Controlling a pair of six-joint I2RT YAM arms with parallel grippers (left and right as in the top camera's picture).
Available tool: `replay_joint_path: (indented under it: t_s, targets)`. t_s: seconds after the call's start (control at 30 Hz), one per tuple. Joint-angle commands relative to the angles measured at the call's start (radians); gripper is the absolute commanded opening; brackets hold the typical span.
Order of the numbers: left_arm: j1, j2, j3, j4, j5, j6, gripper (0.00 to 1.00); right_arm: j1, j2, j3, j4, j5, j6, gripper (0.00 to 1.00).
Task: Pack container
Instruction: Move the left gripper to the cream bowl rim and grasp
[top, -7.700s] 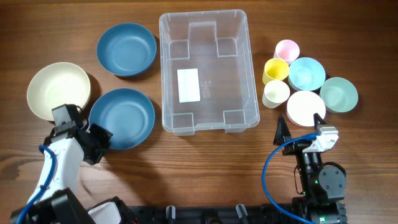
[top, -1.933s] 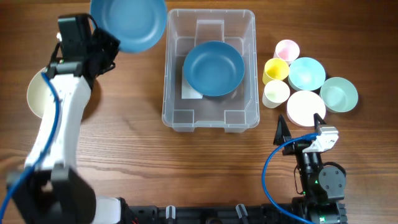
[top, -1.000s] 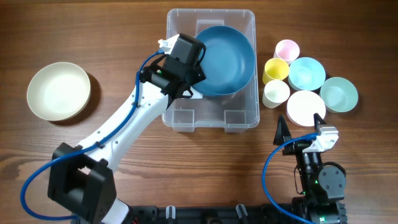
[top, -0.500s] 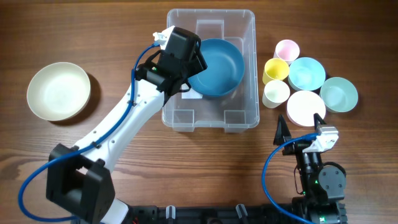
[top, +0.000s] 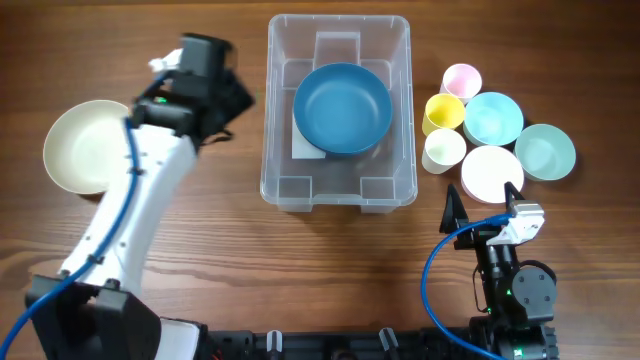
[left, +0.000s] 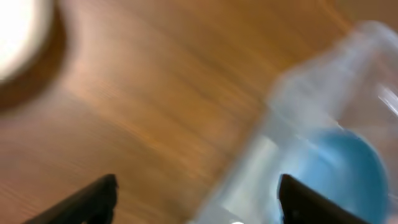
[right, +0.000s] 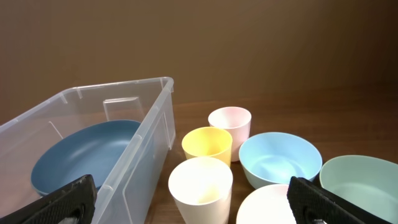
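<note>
The container, a blue bowl inside, lies just right of the left gripper, the nearer arm, whose jaws gape wide and empty. Its long axis runs away from the robot. The right gripper, also wide open and empty, has it ahead-left. 1 cream bowl waits left of the left jaws.
</note>
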Motion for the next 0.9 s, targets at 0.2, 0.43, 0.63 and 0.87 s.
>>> replay_joint_path:
  t_s: [0.2, 0.43, 0.63, 0.87]
  targets:
    - [0.462, -0.014, 0.014, -0.114, 0.081, -0.061, 0.92, -0.005, -0.002, -0.006, 0.005, 0.016, 0.020, 1.00]
    - [0.690, 0.008, 0.014, -0.146, 0.085, -0.055, 1.00, -0.005, -0.002, -0.006, 0.005, 0.016, 0.020, 1.00]
    - [0.779, 0.090, -0.076, -0.104, 0.086, -0.030, 1.00, -0.005, -0.002, -0.006, 0.005, 0.016, 0.020, 1.00]
    - [0.779, 0.195, -0.142, 0.003, 0.112, 0.055, 1.00, -0.005, -0.002, -0.006, 0.005, 0.016, 0.020, 1.00]
